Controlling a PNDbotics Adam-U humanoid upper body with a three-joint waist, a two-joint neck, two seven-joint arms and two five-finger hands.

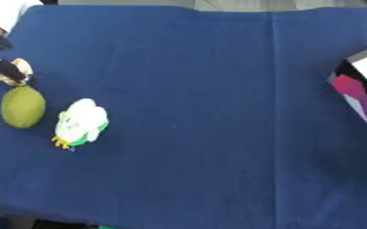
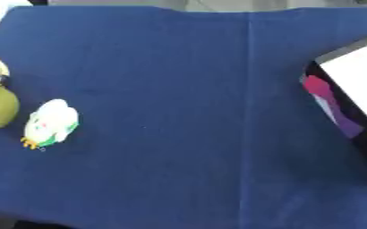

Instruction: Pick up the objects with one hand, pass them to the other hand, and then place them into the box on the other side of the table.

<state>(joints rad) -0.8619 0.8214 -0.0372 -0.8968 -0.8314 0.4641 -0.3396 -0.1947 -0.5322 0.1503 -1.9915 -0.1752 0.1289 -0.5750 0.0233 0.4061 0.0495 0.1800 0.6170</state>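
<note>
Item one, our left hand (image 1: 5,68): it enters at the table's (image 1: 202,89) far left edge, dark fingers closed around a small pale yellowish object (image 1: 20,67) we cannot identify, just above a green oval fruit (image 1: 23,107); our right hand appears in neither view. Item two, goods remaining on the blue table: the green fruit and, just beside it, a white toy (image 1: 81,122) with green and yellow trim. Item three, the box (image 2: 351,89) at the right edge, well apart from everything: nothing visibly delivered, so we judge handover and placing all outstanding.
</note>
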